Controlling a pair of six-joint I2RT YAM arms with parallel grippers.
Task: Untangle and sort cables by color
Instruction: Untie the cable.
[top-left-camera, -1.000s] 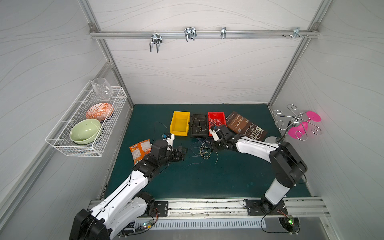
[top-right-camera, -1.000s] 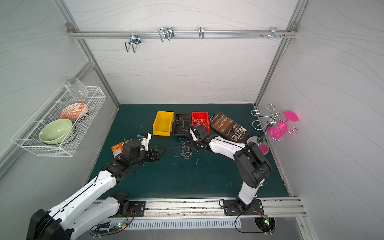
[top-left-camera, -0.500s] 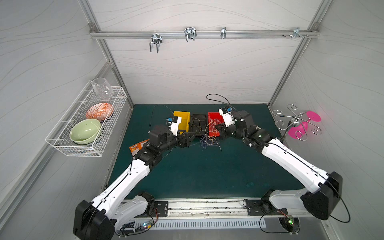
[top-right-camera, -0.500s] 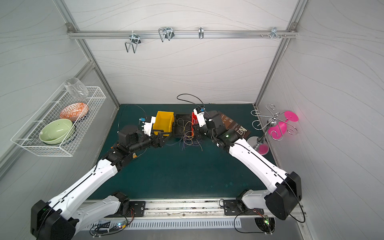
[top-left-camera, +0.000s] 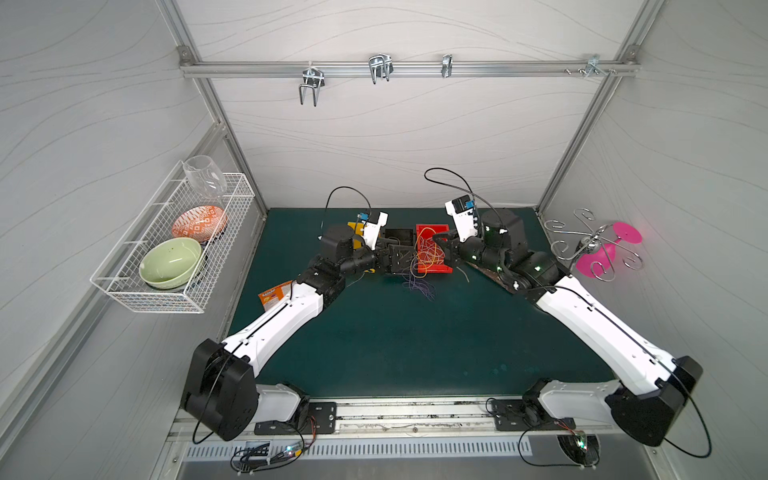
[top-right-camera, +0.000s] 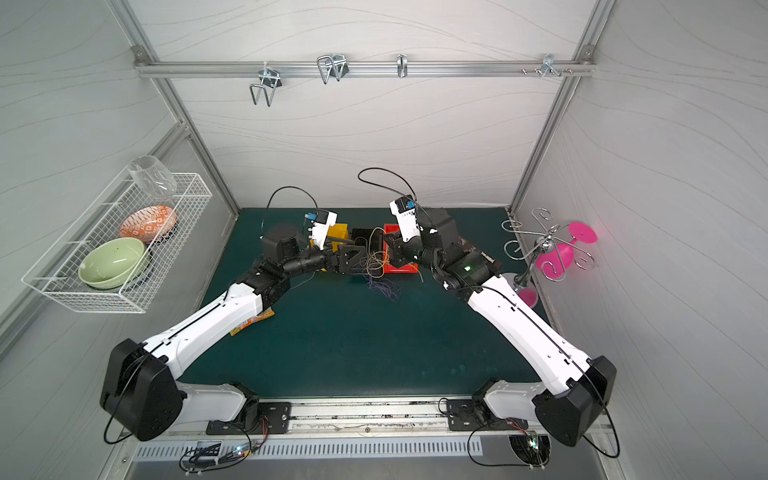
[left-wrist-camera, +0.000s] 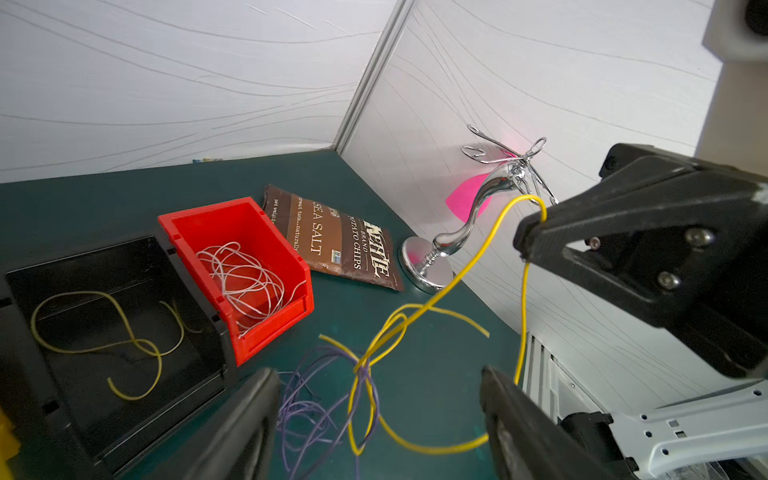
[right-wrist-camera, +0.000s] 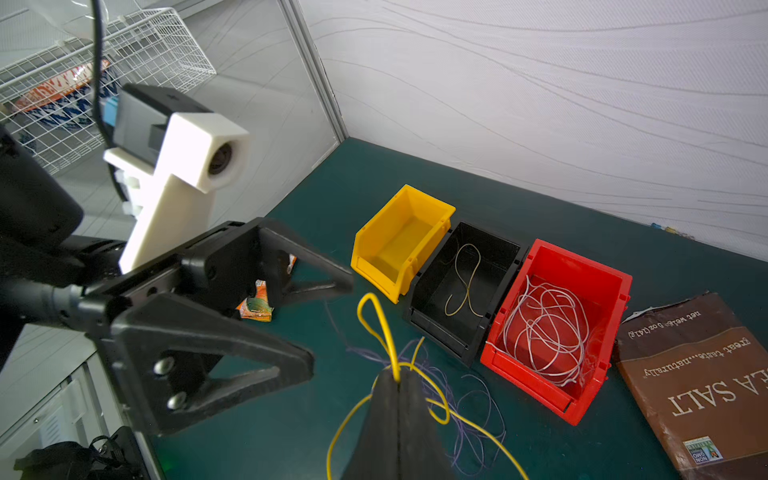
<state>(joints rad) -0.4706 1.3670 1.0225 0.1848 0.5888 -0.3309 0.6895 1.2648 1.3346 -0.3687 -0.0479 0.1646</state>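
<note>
Yellow cable (right-wrist-camera: 385, 332) in right claw (right-wrist-camera: 398, 374): wrist views only.

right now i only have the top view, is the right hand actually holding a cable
observer: yes, its wrist view shows the right hand shut on a yellow cable.
operator: is that cable free of the rest
observer: no, the left wrist view shows it knotted into the purple cables.
operator: anything sorted that the left arm hides from me
observer: one olive cable lies in the black bin.
</note>
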